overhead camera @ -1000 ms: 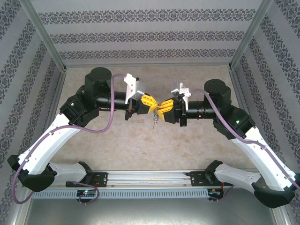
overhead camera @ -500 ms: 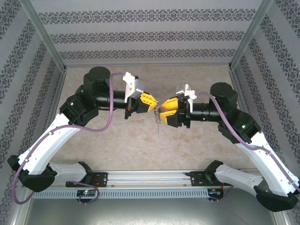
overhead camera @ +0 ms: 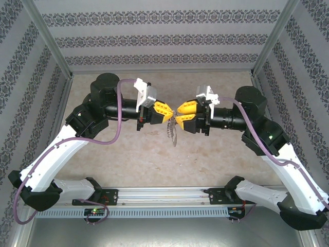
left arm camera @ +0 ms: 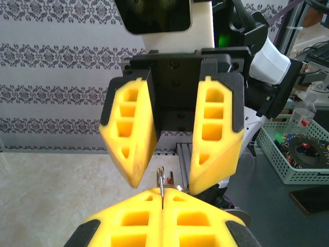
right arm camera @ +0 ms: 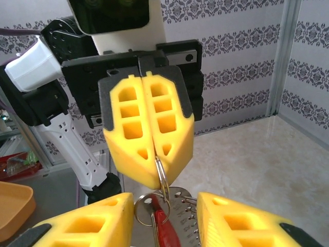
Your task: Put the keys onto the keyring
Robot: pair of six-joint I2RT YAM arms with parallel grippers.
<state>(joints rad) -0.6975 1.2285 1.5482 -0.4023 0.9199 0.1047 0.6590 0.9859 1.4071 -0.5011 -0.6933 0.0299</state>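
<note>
Left gripper (right arm camera: 157,177) pressed together, pinching thin ring of keyring (right arm camera: 181,221) mid-air between arms. Right gripper (left arm camera: 164,186) spread, holding nothing. Red key (right arm camera: 162,231) dangles beneath (lower part cut off by frame).

Thin silver wire ring (right arm camera: 164,189), upright, its top pinched in the left gripper (right arm camera: 158,179), a tiny red plastic key (right arm camera: 163,232) and a flat grey metal key with a bumpy edge (right arm camera: 182,218) hanging under it, bunched close together, up in the air
</note>
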